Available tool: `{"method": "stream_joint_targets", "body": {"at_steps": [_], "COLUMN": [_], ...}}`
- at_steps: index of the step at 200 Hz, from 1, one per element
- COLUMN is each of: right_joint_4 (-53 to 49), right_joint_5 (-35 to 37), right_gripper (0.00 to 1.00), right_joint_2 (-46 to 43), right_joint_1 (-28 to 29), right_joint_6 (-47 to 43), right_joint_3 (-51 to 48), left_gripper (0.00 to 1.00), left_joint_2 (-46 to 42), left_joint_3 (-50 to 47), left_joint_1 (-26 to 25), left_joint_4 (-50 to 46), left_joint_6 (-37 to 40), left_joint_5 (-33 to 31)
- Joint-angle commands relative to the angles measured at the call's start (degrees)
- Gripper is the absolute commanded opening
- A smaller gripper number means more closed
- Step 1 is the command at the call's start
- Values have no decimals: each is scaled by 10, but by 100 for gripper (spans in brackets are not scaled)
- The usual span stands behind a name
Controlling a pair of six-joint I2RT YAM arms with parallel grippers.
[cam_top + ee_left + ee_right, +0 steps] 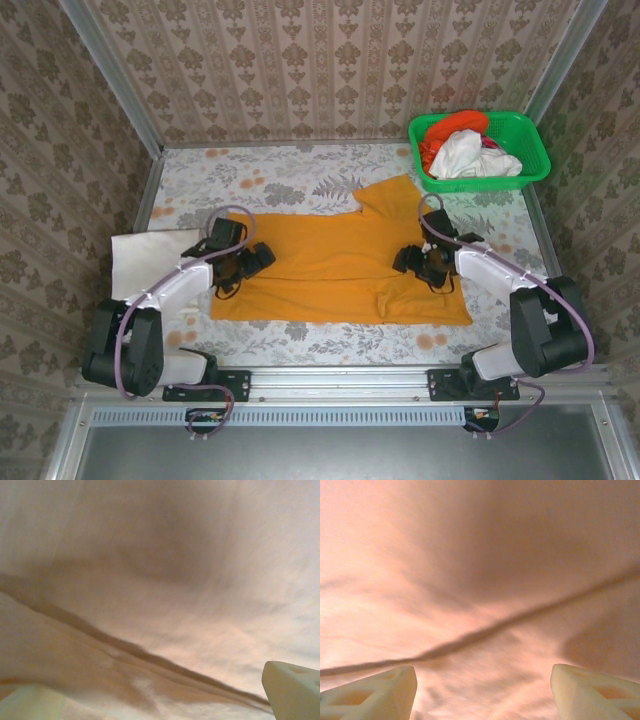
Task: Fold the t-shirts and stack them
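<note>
Top external view puts the work at an early-to-middle stage. An amber-orange t-shirt [330,265] lies spread across the middle of the table [250,180], roughly flat, with one sleeve or shoulder poking out toward the far right corner. It looks partly folded already, its near side turned in over the middle.

The left gripper [258,262] sits low over the shirt's left part and the right gripper [410,262] over its right part, both facing inward toward each other. In the left wrist view the fingers [295,690] stand wide apart at the bottom corners with only cloth and a long crease between them. In the right wrist view the fingers [370,692] are also well spread over a fold line, with nothing pinched between them — so neither has a hold on the fabric.

At the table's left edge lies a flat white rectangle [150,255], probably a white t-shirt already folded and the start of the stack, though from above I cannot be sure. In the far right corner the green basket [540,150] holds a red-orange t-shirt [455,128] and a crumpled white t-shirt [470,155].

So I judge one piece likely done, the orange one in hand with its first fold made and the rest to come, and at least two waiting in the basket — then the stacking.
</note>
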Motion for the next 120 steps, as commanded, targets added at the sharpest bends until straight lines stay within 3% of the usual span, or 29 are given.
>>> {"method": "stream_joint_targets", "body": {"at_steps": [1,30,59,85,102,120], "right_joint_4": [14,35,54,63,68,69], "right_joint_5": [33,29,15,13,5,5], "right_gripper": [73,73,73,73,73,73], "right_joint_2": [2,41,65,78,80,80], "right_joint_1": [-9,-13,-12,-12,-12,-12], "right_joint_6": [-42,-49,-43,-35,-32,-33], "right_joint_3": [69,115,125,116,107,102], "left_gripper": [100,100,92,81,64,56], "left_joint_2": [27,122,212,286,334,378], "left_joint_3": [84,192,289,357,400,439], "left_joint_1": [28,67,83,93,98,104], "left_joint_4": [-11,-36,-70,-100,-113,-127], "left_joint_6": [50,63,48,23,13,10], "left_joint_5": [-25,-40,-70,-80,-95,-100]}}
